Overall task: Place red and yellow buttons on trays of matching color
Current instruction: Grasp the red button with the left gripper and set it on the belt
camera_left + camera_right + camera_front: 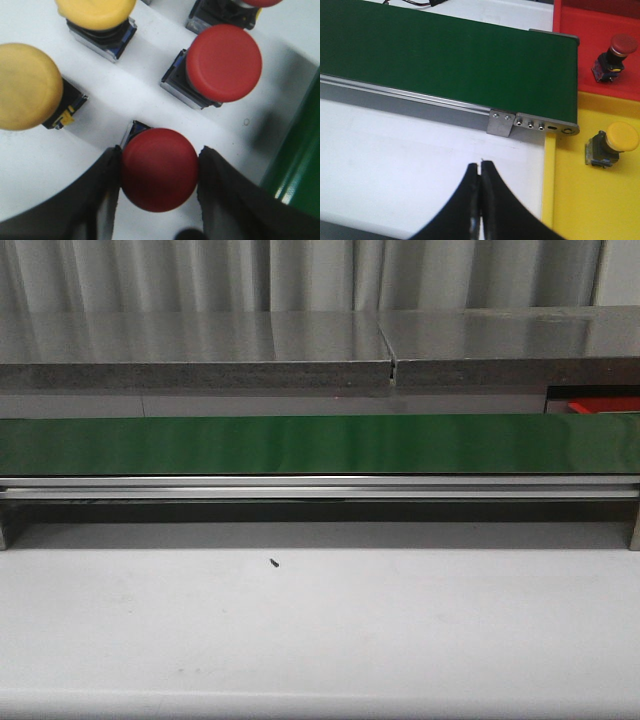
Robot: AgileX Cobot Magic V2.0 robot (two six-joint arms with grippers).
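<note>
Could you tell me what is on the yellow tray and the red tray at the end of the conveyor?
The yellow tray holds one yellow button; the red tray holds one red button. Both trays run past the edge of the right wrist view, so anything further along is unseen.

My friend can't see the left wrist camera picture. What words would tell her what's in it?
The left pincer grips a red button between its two black fingers on a white surface. Nearby sit two more red buttons and two yellow buttons, with a green belt at the edge.
</note>
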